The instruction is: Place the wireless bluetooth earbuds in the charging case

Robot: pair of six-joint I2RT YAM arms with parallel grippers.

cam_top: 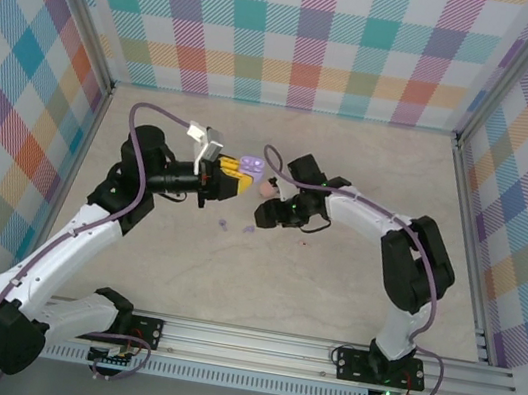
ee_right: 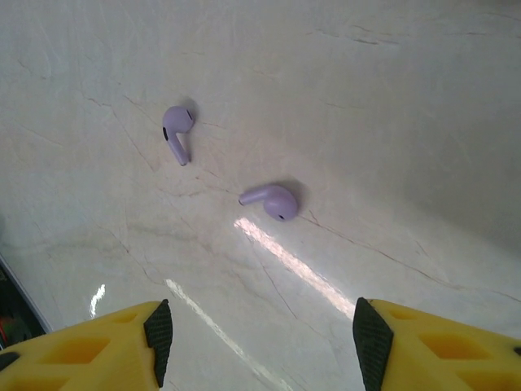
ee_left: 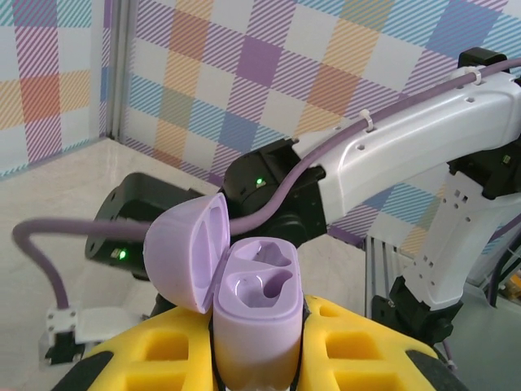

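Note:
My left gripper [cam_top: 237,177] is shut on the open purple charging case [ee_left: 254,319] and holds it upright above the table. The case's lid [ee_left: 186,249] is swung back to the left and both wells are bare. Two purple earbuds lie loose on the table in the right wrist view, one [ee_right: 177,131] farther left and one [ee_right: 273,200] nearer the middle. My right gripper [ee_right: 264,334] hovers open just short of them, with nothing between its fingers. From above, an earbud [cam_top: 223,223] lies left of the right gripper [cam_top: 263,216].
A pale pinkish spot shows from above between the two grippers, partly hidden by the right one. The right arm [ee_left: 423,138] stretches close in front of the held case. Checkered walls [cam_top: 312,33] enclose the table.

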